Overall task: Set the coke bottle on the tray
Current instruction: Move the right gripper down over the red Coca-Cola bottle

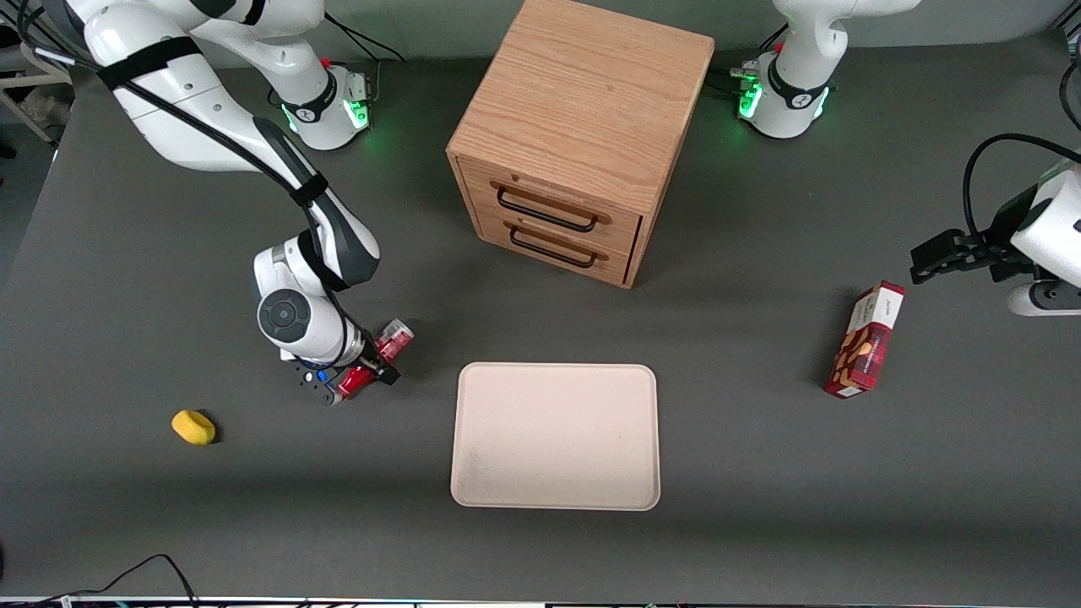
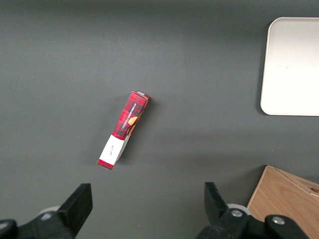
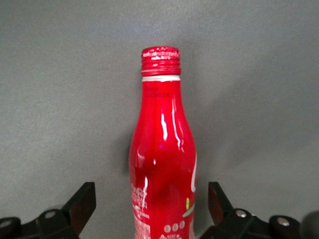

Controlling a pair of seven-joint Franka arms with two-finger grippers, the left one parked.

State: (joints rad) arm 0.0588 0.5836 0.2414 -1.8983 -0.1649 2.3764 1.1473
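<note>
The coke bottle (image 1: 393, 339), red and shiny with a red cap, lies on its side on the dark table (image 1: 760, 473), beside the tray toward the working arm's end. My right gripper (image 1: 372, 365) is low over it, open, with one finger on each side of its lower body and a gap on both sides. In the right wrist view the coke bottle (image 3: 162, 149) runs away from the gripper (image 3: 151, 199) with its cap at the farther end. The beige tray (image 1: 555, 435) lies flat nearer the front camera than the cabinet and shows bare in both views (image 2: 294, 64).
A wooden two-drawer cabinet (image 1: 574, 143) stands at mid-table, farther from the front camera than the tray. A red snack box (image 1: 866, 342) lies toward the parked arm's end of the table. A small yellow object (image 1: 193, 426) lies toward the working arm's end, nearer the front camera than the gripper.
</note>
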